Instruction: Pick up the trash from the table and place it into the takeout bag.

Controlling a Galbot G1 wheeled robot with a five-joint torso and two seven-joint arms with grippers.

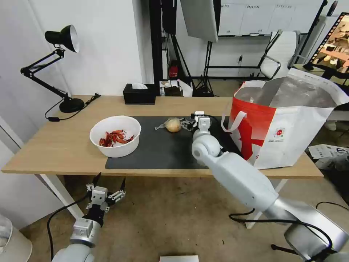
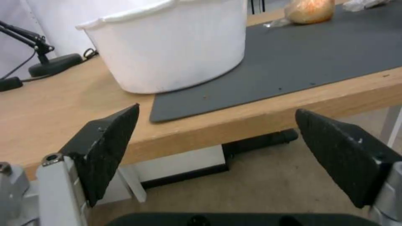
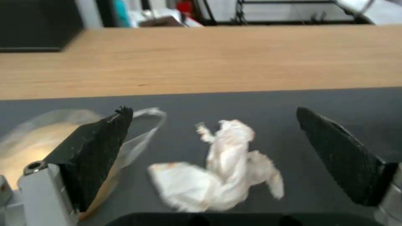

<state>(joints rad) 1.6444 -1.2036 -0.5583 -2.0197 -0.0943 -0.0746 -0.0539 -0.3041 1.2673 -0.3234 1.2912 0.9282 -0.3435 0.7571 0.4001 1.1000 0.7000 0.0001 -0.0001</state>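
On the dark mat (image 1: 160, 149) of the table (image 1: 54, 145), a crumpled white tissue (image 3: 222, 171) lies between the spread fingers of my right gripper (image 3: 213, 111), which hovers just over it without touching. My right gripper (image 1: 188, 123) is open. A small clear bag with a yellowish lump (image 1: 173, 124) lies right beside it (image 3: 37, 141). The white bowl of red chili shells (image 1: 115, 140) sits on the mat's left edge. The takeout bag (image 1: 291, 131) stands open at the table's right end. My left gripper (image 1: 111, 179) hangs open just in front of the table's front edge, facing the bowl (image 2: 171, 44).
A black tissue box (image 1: 139, 94) stands at the table's back edge, and a black desk lamp (image 1: 61, 72) with its cable at the back left. Light stands, a chair and clutter fill the room behind. Bare wood lies left of the bowl.
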